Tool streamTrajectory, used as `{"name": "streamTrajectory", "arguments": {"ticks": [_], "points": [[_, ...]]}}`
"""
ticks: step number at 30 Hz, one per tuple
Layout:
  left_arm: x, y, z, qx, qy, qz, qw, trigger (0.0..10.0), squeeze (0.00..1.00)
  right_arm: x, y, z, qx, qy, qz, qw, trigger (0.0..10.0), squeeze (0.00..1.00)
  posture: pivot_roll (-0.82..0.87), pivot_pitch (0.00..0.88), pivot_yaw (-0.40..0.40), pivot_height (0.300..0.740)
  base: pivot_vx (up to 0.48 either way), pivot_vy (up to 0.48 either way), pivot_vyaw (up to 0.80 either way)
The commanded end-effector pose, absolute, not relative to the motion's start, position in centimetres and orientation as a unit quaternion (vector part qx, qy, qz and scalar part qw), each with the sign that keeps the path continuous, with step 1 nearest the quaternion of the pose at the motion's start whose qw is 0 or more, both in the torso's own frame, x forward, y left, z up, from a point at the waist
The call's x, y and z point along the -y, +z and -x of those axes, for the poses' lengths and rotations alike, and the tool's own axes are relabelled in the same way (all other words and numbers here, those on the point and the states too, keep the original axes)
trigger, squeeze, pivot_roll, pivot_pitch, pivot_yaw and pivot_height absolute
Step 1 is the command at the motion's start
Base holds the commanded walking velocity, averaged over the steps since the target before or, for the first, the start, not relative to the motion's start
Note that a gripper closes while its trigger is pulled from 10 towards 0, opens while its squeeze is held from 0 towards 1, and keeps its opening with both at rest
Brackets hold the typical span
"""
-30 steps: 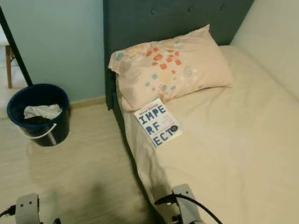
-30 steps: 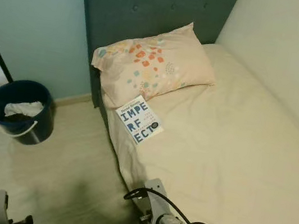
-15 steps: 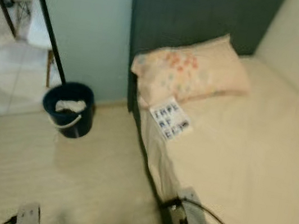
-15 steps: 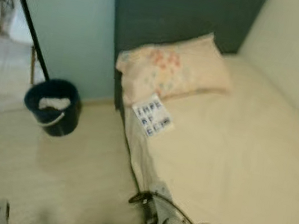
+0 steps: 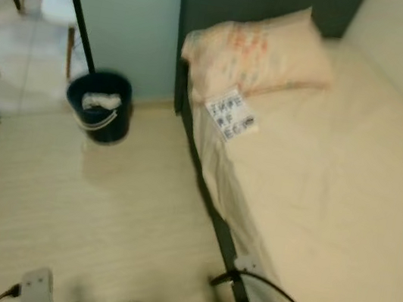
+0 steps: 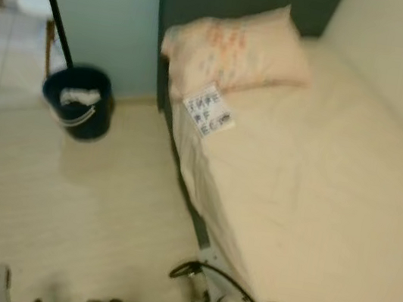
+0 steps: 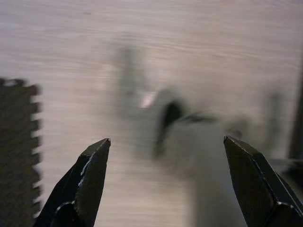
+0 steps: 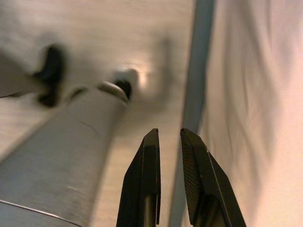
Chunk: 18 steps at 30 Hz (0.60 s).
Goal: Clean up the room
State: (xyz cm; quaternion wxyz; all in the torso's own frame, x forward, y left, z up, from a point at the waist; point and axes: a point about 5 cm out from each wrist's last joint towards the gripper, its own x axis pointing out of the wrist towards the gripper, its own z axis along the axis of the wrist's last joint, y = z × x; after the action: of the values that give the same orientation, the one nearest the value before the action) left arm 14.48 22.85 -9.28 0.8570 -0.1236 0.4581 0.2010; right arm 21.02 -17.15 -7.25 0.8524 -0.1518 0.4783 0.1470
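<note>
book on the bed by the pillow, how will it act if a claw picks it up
The thin white paperback book with blue lettering looks light and probably bends if pinched at one corner. It lies flat on the soft cream bedsheet, so the sheet may give and a finger could likely slide under an edge.

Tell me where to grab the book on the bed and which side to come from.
Take the book by its corner nearest the bed's floor-side edge, coming from the floor side. It lies flat on the bed, just below the pillow, so only an edge offers a pinch, probably easiest where the mattress gives.
</note>
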Motion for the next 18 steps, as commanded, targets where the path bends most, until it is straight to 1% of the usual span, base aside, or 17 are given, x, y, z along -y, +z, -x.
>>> {"name": "streamTrajectory", "arguments": {"ticks": [1, 15, 18], "points": [[-22.81, -9.51, -13.89, -0.466, 0.2, 0.122, 0.853, 10.0, 0.0, 17.05, -7.71, -20.24, -0.491, 0.148, 0.154, 0.844, 10.0, 0.0, -0.05, 0.0, -0.005, 0.719, -0.435, 0.0, 0.0], [-22.57, -9.49, -14.08, -0.463, 0.197, 0.127, 0.855, 10.0, 0.0, 17.36, -7.79, -20.07, -0.495, 0.142, 0.157, 0.843, 10.0, 0.0, -0.05, 0.0, -0.005, 0.719, -0.435, 0.0, 0.0], [-22.52, -9.53, -14.01, -0.464, 0.197, 0.128, 0.854, 10.0, 0.0, 17.46, -7.88, -19.88, -0.5, 0.14, 0.157, 0.84, 10.0, 0.0, -0.05, 0.0, -0.003, 0.719, -0.434, 0.0, -0.67]]}}
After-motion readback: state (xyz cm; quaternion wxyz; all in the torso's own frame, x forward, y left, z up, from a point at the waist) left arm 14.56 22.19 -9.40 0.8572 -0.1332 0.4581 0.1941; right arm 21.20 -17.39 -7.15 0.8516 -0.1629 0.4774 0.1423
